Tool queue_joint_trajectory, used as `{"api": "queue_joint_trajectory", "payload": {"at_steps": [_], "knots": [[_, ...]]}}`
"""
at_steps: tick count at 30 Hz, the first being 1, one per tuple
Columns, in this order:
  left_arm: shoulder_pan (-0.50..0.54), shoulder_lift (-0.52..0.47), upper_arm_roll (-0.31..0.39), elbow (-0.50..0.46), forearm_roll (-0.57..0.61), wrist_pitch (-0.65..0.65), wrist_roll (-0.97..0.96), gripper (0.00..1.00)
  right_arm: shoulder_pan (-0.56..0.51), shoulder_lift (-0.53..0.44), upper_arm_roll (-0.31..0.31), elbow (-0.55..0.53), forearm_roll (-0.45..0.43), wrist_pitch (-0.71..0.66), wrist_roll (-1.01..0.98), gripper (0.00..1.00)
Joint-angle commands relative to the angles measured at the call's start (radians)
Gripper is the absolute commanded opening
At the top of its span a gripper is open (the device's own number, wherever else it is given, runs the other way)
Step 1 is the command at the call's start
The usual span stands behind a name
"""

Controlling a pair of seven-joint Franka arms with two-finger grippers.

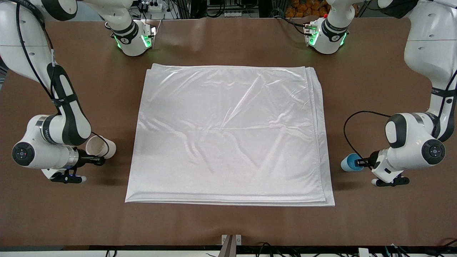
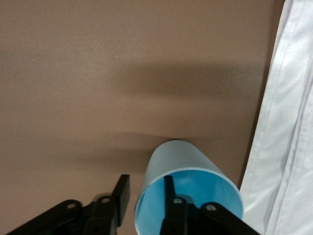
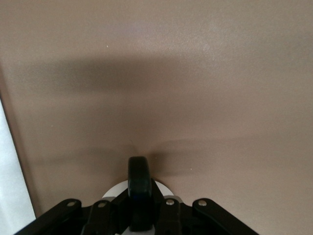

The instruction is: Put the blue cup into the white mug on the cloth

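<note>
The left gripper (image 1: 361, 163) is closing on the rim of the light-blue, handleless blue cup (image 1: 349, 162), standing upright on the bench (image 1: 228, 221), at 3 o'clock of the cloth (image 1: 228, 135). At 9 o'clock, the right gripper (image 1: 95, 159) is closed on the cream white mug (image 1: 101, 146) at its rim.

Brown table (image 1: 228, 221), cables and perhaps orange crates (image 1: 303, 7) along its edge
</note>
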Motion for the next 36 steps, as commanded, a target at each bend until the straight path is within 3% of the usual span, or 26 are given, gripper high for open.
{"api": "queue_joint_trajectory", "payload": {"at_steps": [1, 3, 19, 31, 36], "knots": [[-0.003, 0.01, -0.005, 0.009, 0.028, 0.013, -0.016, 0.1, 0.005, -0.01, 0.011, 0.022, -0.016, -0.042, 0.03, 0.0], [-0.004, 0.01, -0.005, 0.009, 0.028, 0.013, -0.016, 0.0, 0.008, -0.012, 0.014, 0.028, -0.016, -0.061, 0.054, 0.0], [-0.006, 0.006, -0.005, 0.011, 0.029, 0.013, -0.015, 0.0, 0.097, -0.016, 0.024, 0.114, -0.004, -0.22, 0.258, 0.0], [-0.006, -0.008, -0.009, 0.017, 0.029, 0.009, -0.012, 0.0, 0.246, -0.046, 0.032, 0.12, 0.002, -0.237, 0.59, 0.0], [-0.004, -0.026, -0.011, 0.017, 0.029, 0.007, -0.001, 0.0, 0.312, -0.044, 0.031, 0.147, 0.056, -0.237, 0.719, 0.0]]}}
